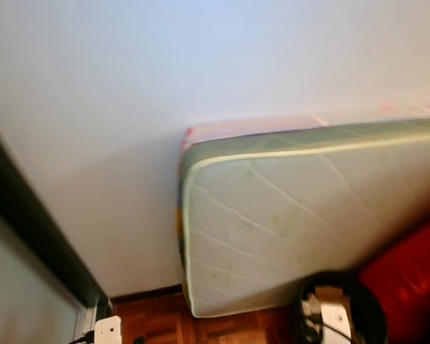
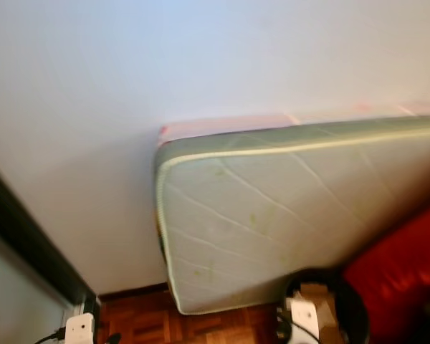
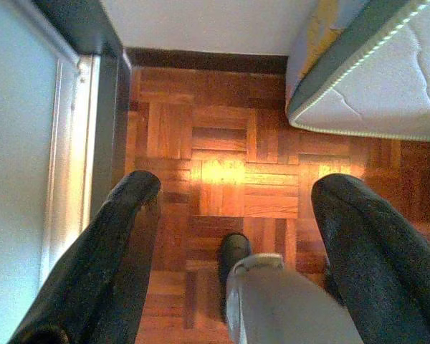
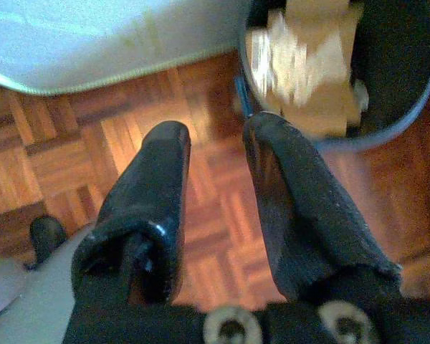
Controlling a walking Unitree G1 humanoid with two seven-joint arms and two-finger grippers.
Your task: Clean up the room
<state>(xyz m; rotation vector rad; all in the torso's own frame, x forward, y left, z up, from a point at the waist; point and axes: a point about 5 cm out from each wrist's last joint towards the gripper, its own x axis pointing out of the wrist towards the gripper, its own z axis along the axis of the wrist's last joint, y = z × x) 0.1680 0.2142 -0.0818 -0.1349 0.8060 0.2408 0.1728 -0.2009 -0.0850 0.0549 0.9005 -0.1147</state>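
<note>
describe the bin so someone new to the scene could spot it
Start at the mattress leaning on the white wall. On the parquet floor at its lower right edge stands the bin, beside something red. It is the round black container, open-topped and holding cardboard scraps.

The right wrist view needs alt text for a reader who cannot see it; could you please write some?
The right gripper hangs open and empty over a reddish-brown parquet floor. Beyond its fingertips stands a round dark bin holding crumpled tan paper or cardboard, beside the edge of a pale quilted mattress.
</note>
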